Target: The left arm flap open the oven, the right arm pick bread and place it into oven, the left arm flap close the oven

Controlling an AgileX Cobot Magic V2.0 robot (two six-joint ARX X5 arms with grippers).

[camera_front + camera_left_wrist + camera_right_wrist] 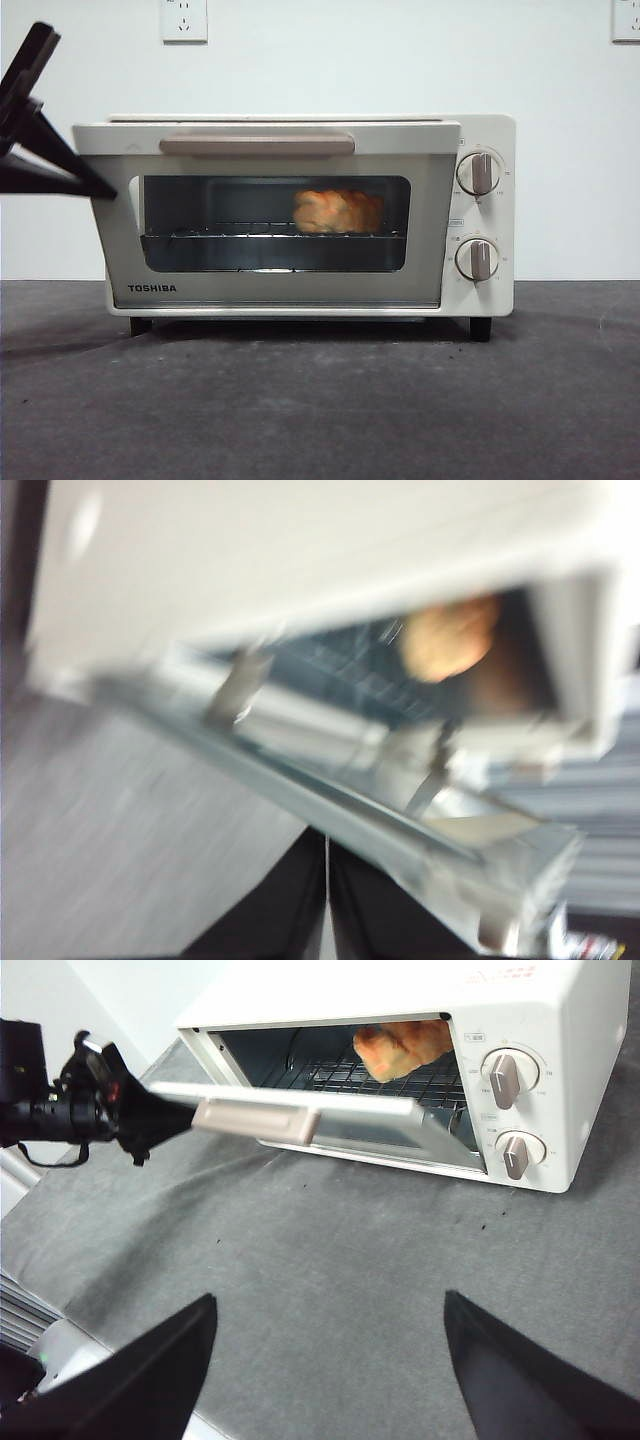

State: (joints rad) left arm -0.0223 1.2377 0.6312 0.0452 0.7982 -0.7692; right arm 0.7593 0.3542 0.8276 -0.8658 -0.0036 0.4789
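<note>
The cream-white TOSHIBA oven [487,128] stands in the middle of the table. Its door [280,292] hangs partly open, leaning outward at the top, with the beige handle [257,144] near its upper edge. The golden bread [338,212] lies on the wire rack [230,236] inside, toward the knob side, and also shows in the wrist views as bread [450,638] and bread [400,1045]. My left gripper [100,190] is shut, its tip against the door's free corner on the side away from the knobs. My right gripper [330,1360] hovers open in front of the oven, holding nothing.
Two round knobs [478,173] sit on the oven's right panel. The dark grey table mat [320,400] stretches in front of the oven. A white wall with power sockets [184,20] stands behind. The table's edge [60,1345] shows near the right gripper.
</note>
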